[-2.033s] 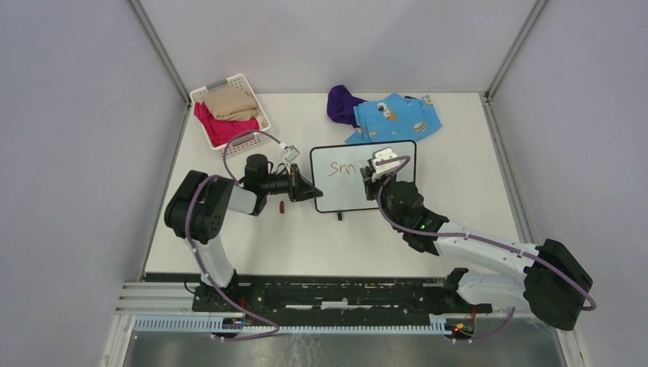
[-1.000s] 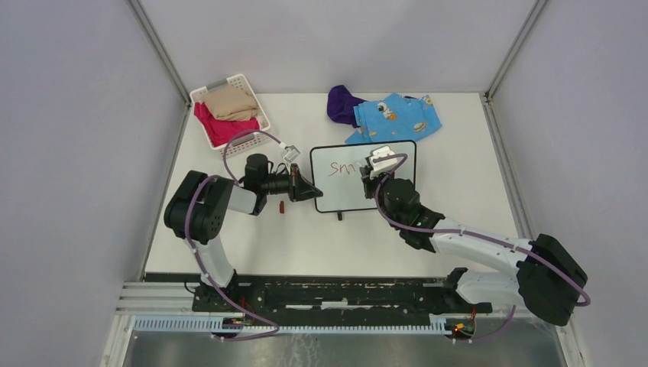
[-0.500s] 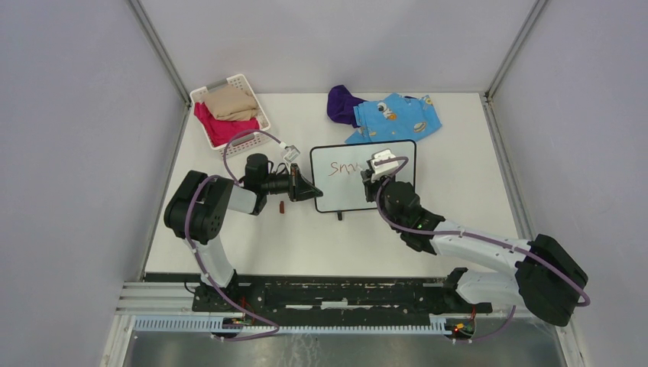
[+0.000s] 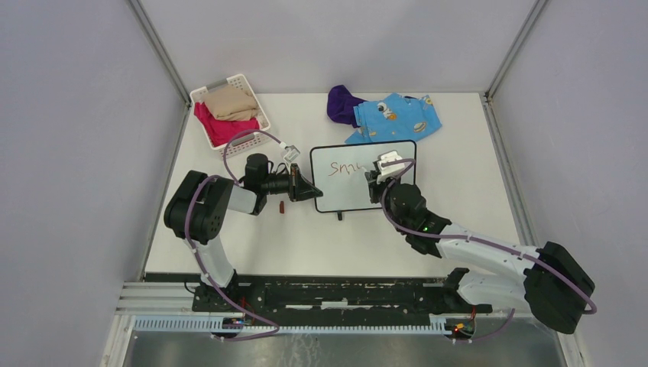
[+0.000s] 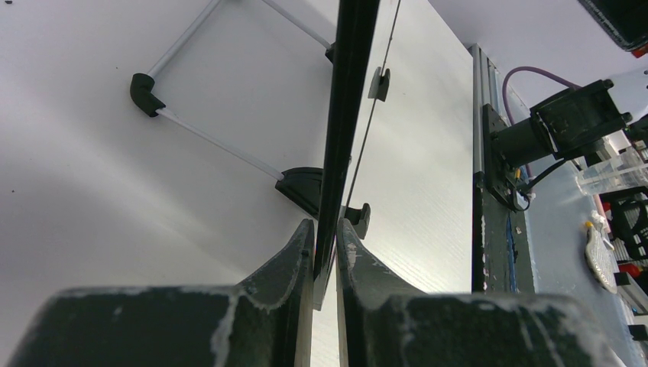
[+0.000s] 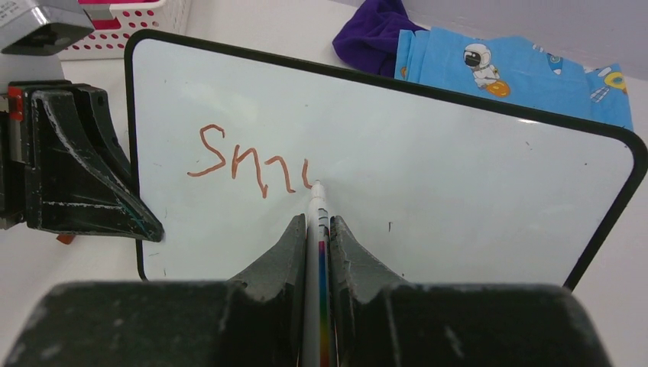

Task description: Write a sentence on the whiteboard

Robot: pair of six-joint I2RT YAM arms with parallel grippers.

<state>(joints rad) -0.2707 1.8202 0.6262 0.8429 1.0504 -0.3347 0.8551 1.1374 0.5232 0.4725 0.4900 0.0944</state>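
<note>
The whiteboard (image 4: 341,189) stands on the table, black-framed; it also shows in the right wrist view (image 6: 458,199) and edge-on in the left wrist view (image 5: 348,92). My left gripper (image 4: 309,189) is shut on its left edge (image 5: 325,233). My right gripper (image 6: 317,225) is shut on a white marker (image 6: 316,222) with a rainbow stripe, and the marker's tip touches the board. The sentence (image 6: 248,164) reads "Sm" plus a short stroke in reddish-brown; it also shows in the top view (image 4: 341,168). My right gripper (image 4: 376,177) is over the board's right half.
A white slatted basket (image 4: 256,103) with tan and pink cloth stands back left. A purple cloth (image 4: 341,103) and a blue printed garment (image 4: 397,118) lie behind the board. A small red cap (image 4: 281,206) lies under the left arm.
My right gripper has barely shifted along the board with the marker, and a short new stroke has been added after "Sm". The left arm has not moved.
</note>
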